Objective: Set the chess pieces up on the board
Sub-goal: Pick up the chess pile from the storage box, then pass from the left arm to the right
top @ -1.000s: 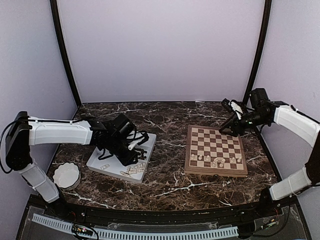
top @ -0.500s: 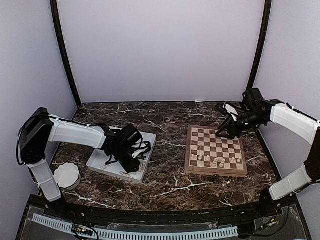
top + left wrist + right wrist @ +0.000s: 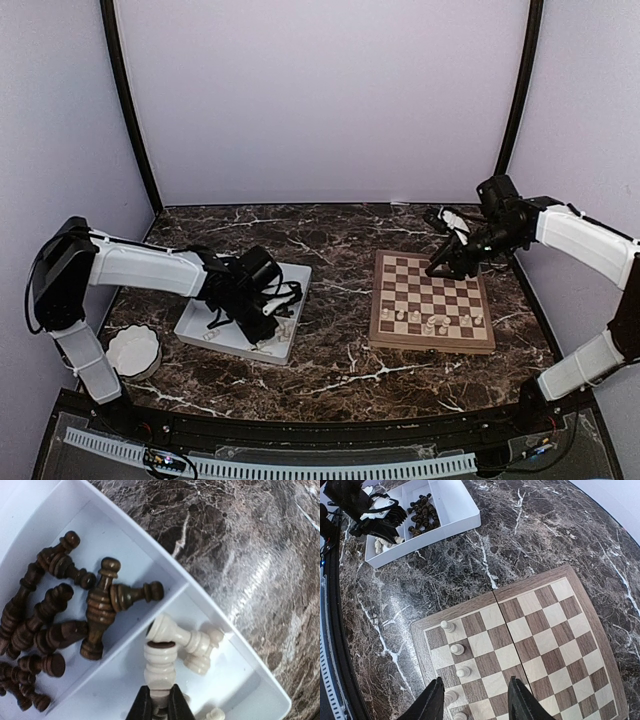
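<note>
Left gripper [image 3: 160,700] is clamped on the stem of a cream chess piece [image 3: 160,664] inside one compartment of the white tray [image 3: 297,277]; whether this piece stands or leans cannot be determined from the wrist view. The far end of the held piece touches a second cream piece [image 3: 172,630] lying on its side, with more cream pieces just beside it toward the tray rim. A divider wall [image 3: 131,641] separates this compartment from the adjacent one, which holds the dark brown chess pieces [image 3: 97,611] in a loose pile, most lying flat. The tray sits on the left part of the marble table [image 3: 330,365], with a white scalloped bowl [image 3: 133,352] near its front-left corner. Right gripper [image 3: 476,700] hangs above the chessboard [image 3: 547,645] with fingers spread apart and nothing between them. The chessboard lies on the right part of the table, well apart from the tray. Several standing cream pieces [image 3: 448,626] occupy squares along the board edge nearest the arm bases
</note>
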`<action>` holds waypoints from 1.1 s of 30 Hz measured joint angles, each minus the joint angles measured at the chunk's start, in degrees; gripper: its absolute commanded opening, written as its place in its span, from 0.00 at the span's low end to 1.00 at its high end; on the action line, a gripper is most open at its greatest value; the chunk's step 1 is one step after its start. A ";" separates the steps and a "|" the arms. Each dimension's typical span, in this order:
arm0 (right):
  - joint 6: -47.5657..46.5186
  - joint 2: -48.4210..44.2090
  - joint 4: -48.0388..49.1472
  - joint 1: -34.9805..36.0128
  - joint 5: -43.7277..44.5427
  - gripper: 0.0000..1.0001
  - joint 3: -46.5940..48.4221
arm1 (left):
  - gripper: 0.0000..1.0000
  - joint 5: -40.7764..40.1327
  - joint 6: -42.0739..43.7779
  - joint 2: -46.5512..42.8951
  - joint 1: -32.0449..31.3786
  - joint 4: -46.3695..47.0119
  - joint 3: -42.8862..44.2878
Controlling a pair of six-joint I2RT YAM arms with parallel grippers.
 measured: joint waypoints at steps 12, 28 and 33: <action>-7.74 10.56 -5.42 21.51 12.00 0.47 11.47 | 0.05 8.44 -3.93 -11.15 0.09 -6.82 2.10; 2.01 26.01 4.28 36.87 13.55 0.46 26.60 | 0.04 17.09 -11.45 -14.01 5.31 -4.00 -5.55; 12.13 29.55 8.35 36.89 6.62 0.47 27.82 | 0.04 18.80 -14.16 -17.55 5.86 1.03 -8.57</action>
